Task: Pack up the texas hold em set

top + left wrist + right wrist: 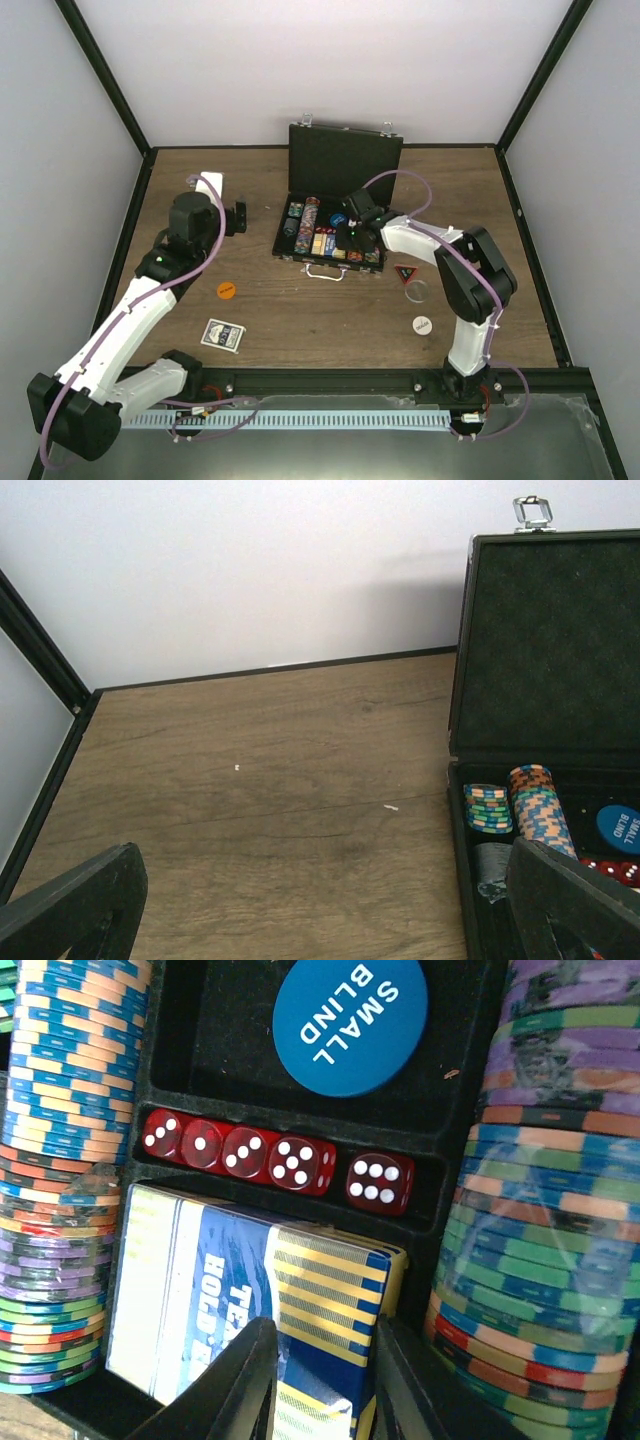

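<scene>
The black hinged case (pixel 335 215) stands open on the wooden tabletop (pixel 300 310), its felt-lined lid upright. Inside lie ribbed rows of striped chips (pixel 70 1160), a round blue "SMALL BLIND" disc (pixel 350 1010), five translucent red dice (pixel 300 1165) and a glossy boxed card deck (pixel 200 1290). The right arm bends into the case from its right side. The right fingers (pixel 235 1390) sit narrowly apart over the box's corner; whether they pinch it cannot be told. The left fingers (pixel 80 900) gape wide, left of the case. A blue-backed deck (pixel 222 334) and an orange disc (pixel 227 290) lie in front of it.
</scene>
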`<action>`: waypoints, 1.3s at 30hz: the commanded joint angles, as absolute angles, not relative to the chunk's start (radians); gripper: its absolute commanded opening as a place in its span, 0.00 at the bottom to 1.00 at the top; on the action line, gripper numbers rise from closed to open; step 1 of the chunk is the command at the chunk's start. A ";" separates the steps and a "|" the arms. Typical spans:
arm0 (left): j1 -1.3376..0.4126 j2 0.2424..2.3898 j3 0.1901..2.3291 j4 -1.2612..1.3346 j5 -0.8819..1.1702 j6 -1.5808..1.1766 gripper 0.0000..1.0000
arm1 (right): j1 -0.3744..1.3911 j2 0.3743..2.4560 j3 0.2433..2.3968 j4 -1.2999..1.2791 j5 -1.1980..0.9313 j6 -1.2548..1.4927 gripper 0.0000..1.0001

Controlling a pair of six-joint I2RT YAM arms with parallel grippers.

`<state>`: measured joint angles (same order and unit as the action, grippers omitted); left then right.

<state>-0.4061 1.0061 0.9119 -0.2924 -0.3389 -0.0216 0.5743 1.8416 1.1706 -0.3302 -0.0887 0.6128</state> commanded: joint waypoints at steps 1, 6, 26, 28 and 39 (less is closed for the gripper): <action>-0.404 1.010 0.899 -0.274 -0.344 -0.011 1.00 | 0.615 1.877 1.234 -0.344 -0.034 0.587 0.27; -0.405 1.009 0.898 -0.276 -0.335 -0.009 1.00 | 0.653 1.848 1.309 -0.449 0.126 0.555 0.30; -0.404 1.012 0.897 -0.275 -0.328 -0.008 1.00 | 0.661 1.921 1.291 -0.439 0.069 0.560 0.23; -0.404 1.012 0.897 -0.274 -0.327 -0.009 1.00 | 0.663 1.938 1.289 -0.437 0.060 0.564 0.23; -0.405 1.017 0.892 -0.273 -0.323 -0.011 1.00 | 0.664 1.891 1.278 -0.403 0.051 0.542 0.27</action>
<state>-0.4061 1.0138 0.9009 -0.2890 -0.3283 -0.0208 0.6518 1.9236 1.2930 -0.4129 0.0605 0.5579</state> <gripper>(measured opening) 0.998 0.246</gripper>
